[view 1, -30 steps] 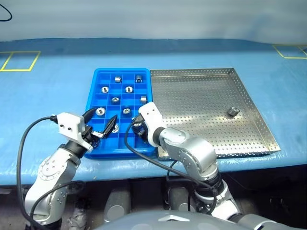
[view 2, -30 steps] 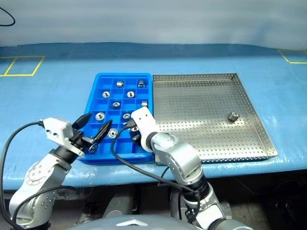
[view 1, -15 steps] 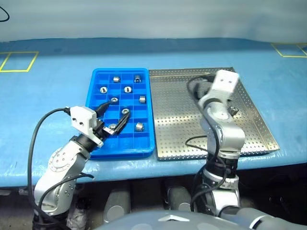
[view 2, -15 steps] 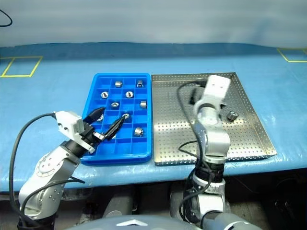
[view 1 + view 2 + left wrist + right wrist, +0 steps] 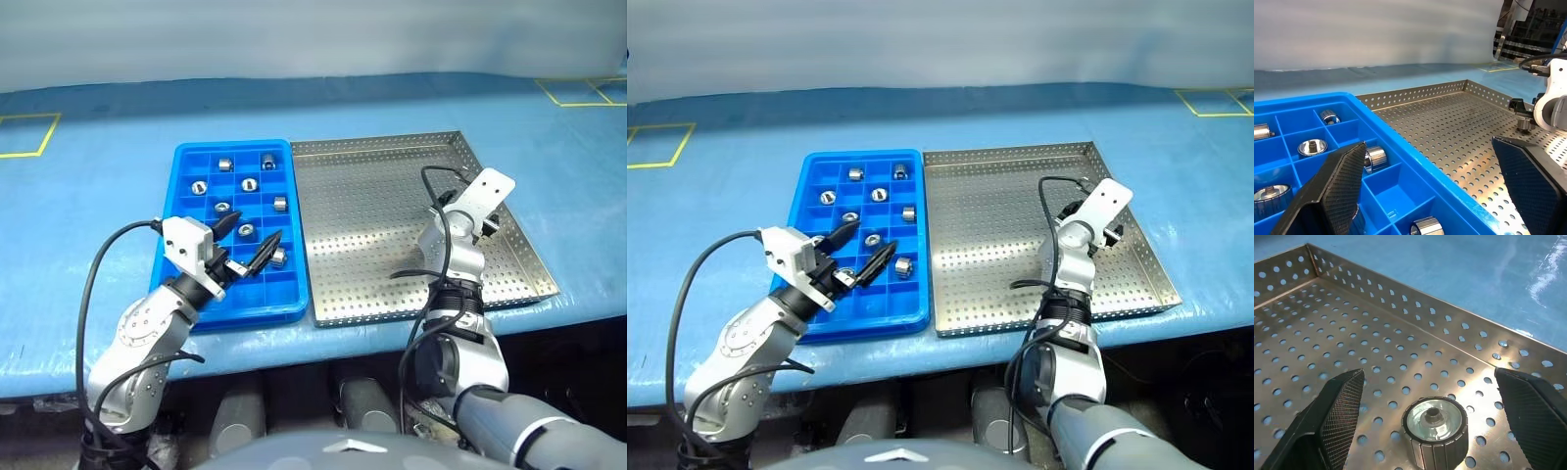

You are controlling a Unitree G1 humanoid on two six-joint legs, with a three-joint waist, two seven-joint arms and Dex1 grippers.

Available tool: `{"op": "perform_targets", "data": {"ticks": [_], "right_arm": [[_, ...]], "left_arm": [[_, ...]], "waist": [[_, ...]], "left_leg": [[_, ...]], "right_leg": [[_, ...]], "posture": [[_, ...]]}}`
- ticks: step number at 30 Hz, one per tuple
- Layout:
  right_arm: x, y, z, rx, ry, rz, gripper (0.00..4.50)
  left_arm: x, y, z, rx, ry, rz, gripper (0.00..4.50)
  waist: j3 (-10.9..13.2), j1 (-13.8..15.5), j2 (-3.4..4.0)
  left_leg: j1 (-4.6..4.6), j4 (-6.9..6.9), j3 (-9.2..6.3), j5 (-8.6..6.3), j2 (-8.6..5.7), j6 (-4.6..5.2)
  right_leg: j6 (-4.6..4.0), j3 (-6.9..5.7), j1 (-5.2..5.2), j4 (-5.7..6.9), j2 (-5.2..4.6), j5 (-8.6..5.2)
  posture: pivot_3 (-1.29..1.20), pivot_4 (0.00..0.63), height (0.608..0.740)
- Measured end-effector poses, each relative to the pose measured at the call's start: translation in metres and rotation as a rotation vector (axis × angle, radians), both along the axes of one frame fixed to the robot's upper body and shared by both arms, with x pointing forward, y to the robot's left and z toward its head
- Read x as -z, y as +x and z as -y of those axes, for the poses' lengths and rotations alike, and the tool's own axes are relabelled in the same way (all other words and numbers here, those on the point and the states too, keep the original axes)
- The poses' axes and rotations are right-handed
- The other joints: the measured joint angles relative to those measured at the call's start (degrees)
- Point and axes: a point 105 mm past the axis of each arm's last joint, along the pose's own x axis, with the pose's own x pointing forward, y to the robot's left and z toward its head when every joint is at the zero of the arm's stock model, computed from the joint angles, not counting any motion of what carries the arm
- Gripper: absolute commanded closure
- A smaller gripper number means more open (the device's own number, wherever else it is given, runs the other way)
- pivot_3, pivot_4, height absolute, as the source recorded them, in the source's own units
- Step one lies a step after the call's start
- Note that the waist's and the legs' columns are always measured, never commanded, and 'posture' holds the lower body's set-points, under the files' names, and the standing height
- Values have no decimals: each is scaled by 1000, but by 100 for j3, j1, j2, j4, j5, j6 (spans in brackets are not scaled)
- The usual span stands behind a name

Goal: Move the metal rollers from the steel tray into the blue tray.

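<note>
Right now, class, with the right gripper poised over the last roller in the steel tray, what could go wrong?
1. The roller stands close to the steel tray's rim; the open right gripper might strike it.
2. A finger could nudge the roller and roll it away.
3. It might slip once lifted.

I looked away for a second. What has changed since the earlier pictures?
The right gripper swung from the blue tray, leaving a roller there, across to the steel tray; it now stands open around the last roller. The left gripper stayed open over the blue tray.

Head pair looks down, sharing both trays; left wrist view looks across blue tray; right wrist view low, close over steel tray [image 5: 1400, 308].
</note>
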Motion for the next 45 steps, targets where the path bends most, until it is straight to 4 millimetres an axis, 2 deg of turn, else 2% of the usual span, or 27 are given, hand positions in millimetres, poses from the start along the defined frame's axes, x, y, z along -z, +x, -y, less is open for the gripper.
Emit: {"op": "perform_targets", "data": {"ticks": [4, 5, 9, 10, 15, 17, 19, 21, 23, 24, 26, 28, 31, 34, 37, 41, 45], "right_arm": [[22, -2, 5, 5, 35, -71, 26], [22, 1, 4, -1, 42, -68, 26], [22, 4, 5, -10, 51, -67, 879], [22, 5, 4, -16, 46, -68, 1324], [22, 4, -2, -54, 20, -61, 2784], [21, 1, -10, -91, 12, -47, 2773], [17, -3, -28, -184, -18, -43, 2773], [3, -3, -53, -333, -88, -27, 2773], [-26, -3, -102, -589, -172, 34, 2773], [-45, -6, -133, -737, -201, 79, 2773], [-71, -22, -183, -980, -219, 151, 2773], [-79, -39, -218, -1194, -206, 151, 2773], [-72, -71, -262, -1512, -141, 80, 2773], [-61, -94, -288, -1709, -90, 9, 2773], [-53, -113, -303, -1845, -57, -35, 2773], [-45, -131, -316, -1963, -15, -82, 2773], [-34, -141, -317, -2016, 0, -140, 2773]], "left_arm": [[0, 0, 1, 2, -1, 0, 0], [0, 0, 1, 2, -1, 0, 0], [-1, 0, 1, 5, -1, 3, 0], [-1, 0, 1, 5, -1, 3, 0], [-1, 0, 1, 3, -1, 3, 0], [-1, 1, -2, -11, -1, 5, 0], [-3, 2, -8, -46, -4, 18, 0], [-2, 2, -14, -84, 2, 26, 0], [0, 1, -22, -133, 19, 36, 0], [0, 0, -25, -155, 33, 47, 0], [1, -2, -30, -189, 67, 72, 0], [4, -5, -35, -208, 102, 76, 0], [18, -16, -45, -207, 145, 32, 0], [23, -25, -55, -211, 153, 8, 0], [25, -31, -72, -262, 168, -8, 0], [28, -40, -87, -310, 178, -30, 0], [27, -42, -89, -315, 175, -26, 0]], "waist": [[0, 3, 1], [0, 3, 1], [0, -6, 1], [-1, -5, 1], [-1, 11, 2], [-1, 21, 3], [3, 15, 11], [12, 14, 28], [16, 4, 37], [16, 9, 37], [13, 68, 32], [11, 155, 28], [11, 209, 27], [12, 228, 24], [13, 269, 23], [11, 300, 20], [9, 374, 16]], "left_leg": [[0, 0, -1, 0, 0, 0], [2, 3, -1, 0, -1, 0], [9, 7, -1, 0, 0, 1], [9, 6, -1, 0, 0, 1], [6, 3, -5, 0, 0, 1], [3, -1, -9, 0, 1, 1], [0, -4, -8, 0, 4, 1], [-2, -4, -7, 0, 6, 1], [1, -6, -7, 0, 12, 1], [1, -6, -10, 0, 17, 1], [5, -5, -21, 0, 22, 0], [2, -4, -32, -1, 23, -1], [-2, -2, -28, -1, 36, -1], [-1, 1, -26, -1, 33, -1], [-1, 1, -26, -1, 36, -1], [-1, -2, -26, -1, 36, -2], [-2, 1, -23, -2, 36, -2]], "right_leg": [[0, 1, 1, 0, 1, 0], [1, 2, 4, 0, 1, 0], [-8, 3, 13, -2, 3, -6], [-10, 4, 13, -2, 3, -6], [1, 3, 10, -2, 4, 0], [1, 2, 5, -1, 5, 0], [0, 2, -3, 3, 7, -1], [-1, 3, -9, 6, 7, -1], [-2, 3, -14, 9, 10, -2], [-3, 1, -15, 9, 15, -3], [-19, -12, -5, 9, 24, -17], [-30, -20, -2, 8, 24, -35], [-34, -19, -2, 4, 1, -36], [-28, -18, -4, -1, -11, -34], [-19, -22, -6, 0, -9, -39], [-22, -29, -7, 2, -6, -42], [-22, -31, -6, 1, -8, -43]], "posture": [[-43, 150, 740], [-38, 150, 740], [-38, 150, 740], [-36, 150, 740], [-23, 150, 740], [-23, 150, 740], [-5, 150, 740], [6, 150, 740], [11, 150, 740], [11, 150, 740], [21, 150, 740], [25, 150, 740], [42, 150, 740], [67, 150, 740], [86, 150, 740], [103, 150, 740], [105, 150, 740]]}}
